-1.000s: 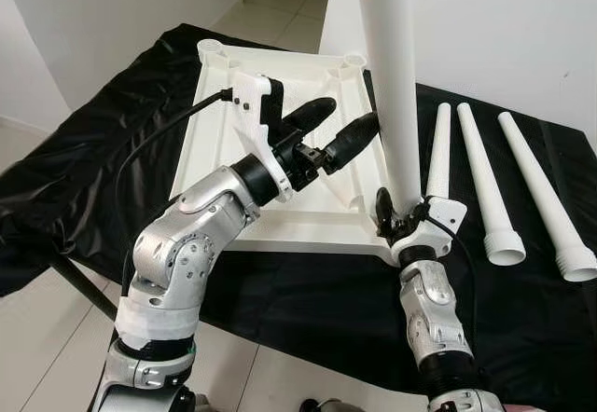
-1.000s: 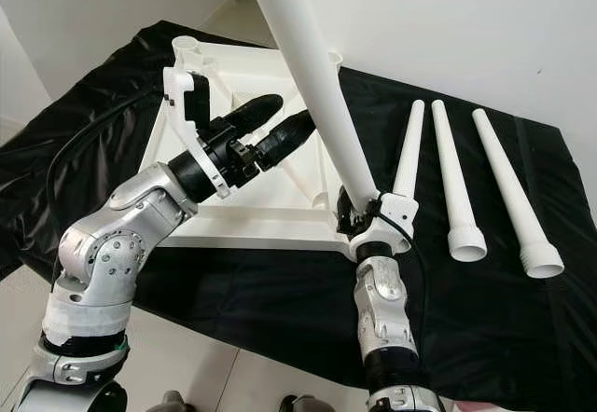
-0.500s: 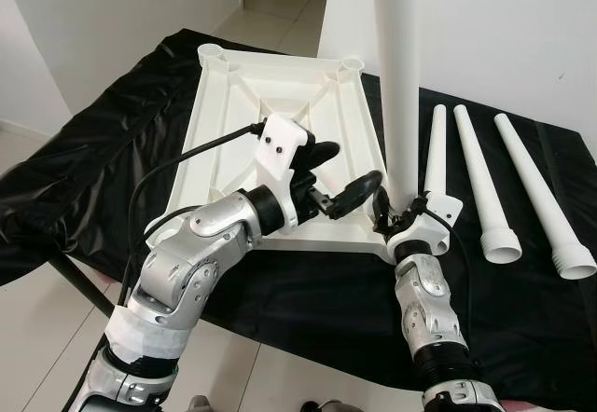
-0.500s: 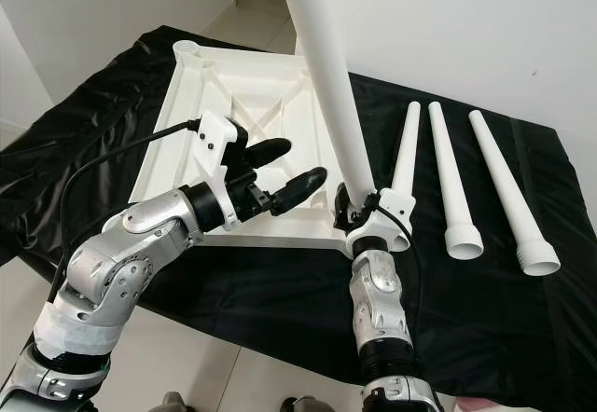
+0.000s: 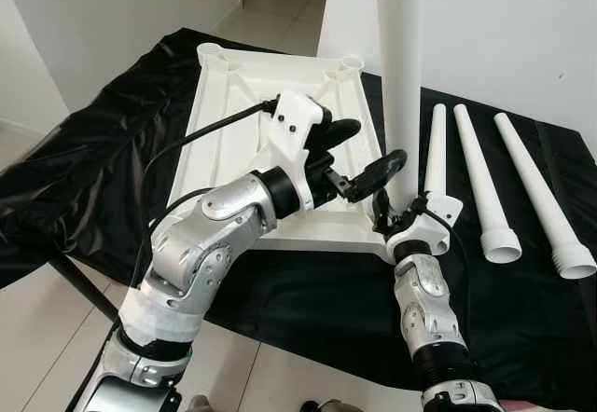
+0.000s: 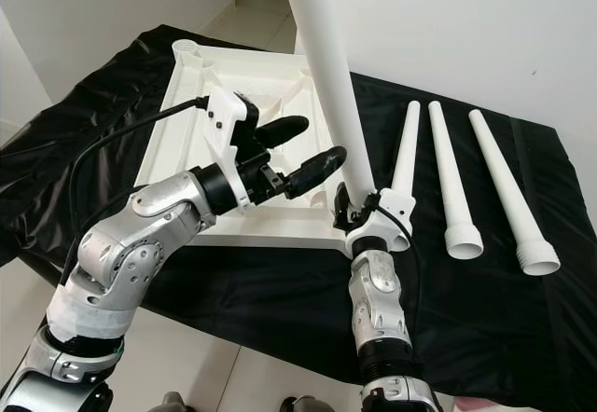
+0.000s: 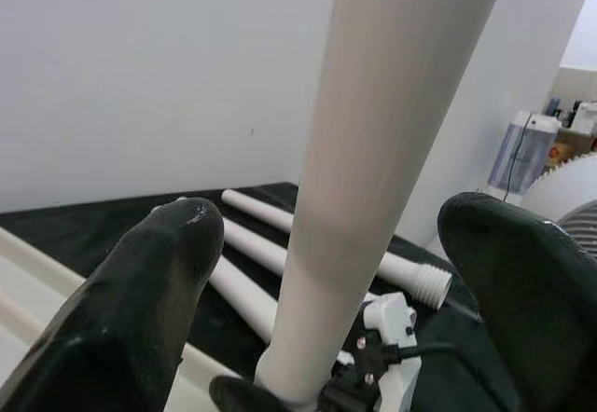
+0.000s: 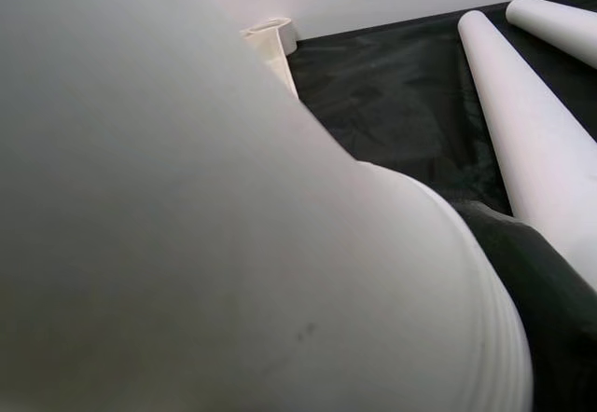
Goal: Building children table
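1. At the near right corner of the upturned white tabletop (image 5: pixel 233 104), the right gripper (image 5: pixel 390 218) is clamped round the foot of a tall white leg (image 5: pixel 399 76), which stands upright on that corner.
2. Just left of the leg, the left gripper (image 5: pixel 364 156) hangs over the tabletop with its two black fingers (image 7: pixel 140 309) spread wide; in the left wrist view the leg stands between them, and they hold nothing.
3. Whether the leg's foot sits in the corner socket I cannot tell, for the right gripper covers it, and the leg's top is cut off by the frame.
4. Compared with half a second ago, the left gripper has moved closer to the leg.
5. Farther right, three more white legs (image 5: pixel 480 184) lie side by side on the black cloth (image 5: pixel 84 160) that covers the table.
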`<state>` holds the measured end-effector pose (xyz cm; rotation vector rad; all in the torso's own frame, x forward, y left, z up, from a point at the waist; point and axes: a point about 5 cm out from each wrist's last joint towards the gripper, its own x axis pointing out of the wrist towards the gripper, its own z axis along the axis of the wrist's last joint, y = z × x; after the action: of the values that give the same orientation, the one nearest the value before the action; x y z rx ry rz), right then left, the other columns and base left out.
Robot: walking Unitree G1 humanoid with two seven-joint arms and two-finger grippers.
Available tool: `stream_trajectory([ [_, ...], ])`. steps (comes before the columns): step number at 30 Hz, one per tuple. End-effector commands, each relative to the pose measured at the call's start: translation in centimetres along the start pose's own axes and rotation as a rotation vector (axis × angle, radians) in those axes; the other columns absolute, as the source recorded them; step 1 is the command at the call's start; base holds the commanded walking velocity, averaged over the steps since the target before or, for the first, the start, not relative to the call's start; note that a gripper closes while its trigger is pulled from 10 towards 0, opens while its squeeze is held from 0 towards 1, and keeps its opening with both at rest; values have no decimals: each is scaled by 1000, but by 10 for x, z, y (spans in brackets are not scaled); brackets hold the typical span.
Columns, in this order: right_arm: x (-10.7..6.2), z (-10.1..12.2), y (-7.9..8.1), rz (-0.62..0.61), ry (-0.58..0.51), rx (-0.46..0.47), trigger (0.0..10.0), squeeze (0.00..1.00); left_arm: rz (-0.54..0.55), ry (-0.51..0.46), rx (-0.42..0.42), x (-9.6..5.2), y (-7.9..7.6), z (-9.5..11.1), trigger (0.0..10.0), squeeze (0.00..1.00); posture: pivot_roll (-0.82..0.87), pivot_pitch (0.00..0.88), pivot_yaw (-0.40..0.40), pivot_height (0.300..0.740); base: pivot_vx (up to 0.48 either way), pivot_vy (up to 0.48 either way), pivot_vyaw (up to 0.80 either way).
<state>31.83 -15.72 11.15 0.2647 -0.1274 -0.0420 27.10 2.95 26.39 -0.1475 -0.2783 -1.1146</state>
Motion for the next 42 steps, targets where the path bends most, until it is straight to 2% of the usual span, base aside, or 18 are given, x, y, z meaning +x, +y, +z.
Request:
stream_trajectory([
  [1, -6, -17, 1, 5, 88, 4, 10000, 0, -105, -15, 3, 4, -6, 2, 10000, 0, 99, 62, -57, 740, 0, 0, 0],
  [4, -5, -18, 3, 22, 93, 0, 10000, 0, -51, -77, -34, 13, 2, 11, 10000, 0, 99, 58, -56, 740, 0, 0, 0],
  [11, -5, -20, 5, 40, 102, -11, 10000, 0, 27, -150, -59, 23, 15, 26, 10000, 0, 95, 48, -56, 740, 0, 0, 0],
  [16, -6, -20, 4, 40, 102, -11, 10000, 0, 49, -180, -82, 24, 18, 31, 10000, 0, 92, 44, -53, 740, 0, 0, 0],
  [17, -6, -20, 3, 39, 102, -12, 10000, 0, 60, -187, -75, 24, 19, 32, 2392, 0, 92, 43, -53, 740, 0, 0, 0],
  [18, -6, -20, 3, 39, 103, -12, 10000, 0, 70, -194, -75, 25, 20, 32, 1490, 0, 91, 42, -53, 740, 0, 0, 0],
  [19, -6, -20, 3, 39, 103, -12, 10000, 0, 70, -194, -75, 25, 20, 32, 1490, 0, 91, 42, -53, 740, 0, 0, 0],
  [20, -6, -20, 3, 40, 103, -13, 10000, 0, 66, -204, -82, 24, 20, 33, 0, 0, 91, 40, -53, 740, 0, 0, 0],
  [31, -5, -20, 5, 61, 107, -26, 10000, 0, 73, -203, -61, 26, 20, 33, 0, 0, 93, 36, -58, 740, 0, 0, 0],
  [38, -3, -16, 4, 79, 88, -60, 10000, 0, 119, -176, -13, 28, 21, 30, 0, 0, 92, 22, -63, 740, 0, 0, 0],
  [39, -2, -12, 5, 92, 67, -56, 10000, 1000, 138, -139, 19, 30, 21, 28, 10000, 0, 90, 17, -66, 740, 0, 0, 0],
  [40, -2, -12, 5, 92, 67, -56, 10000, 1000, 138, -139, 19, 30, 21, 28, 10000, 0, 90, 17, -66, 740, 0, 0, 0],
  [42, 2, -5, 6, 106, 38, -65, 10000, 1000, 178, -94, 71, 33, 22, 26, 10000, 0, 89, 12, -68, 740, 0, 0, 0],
])
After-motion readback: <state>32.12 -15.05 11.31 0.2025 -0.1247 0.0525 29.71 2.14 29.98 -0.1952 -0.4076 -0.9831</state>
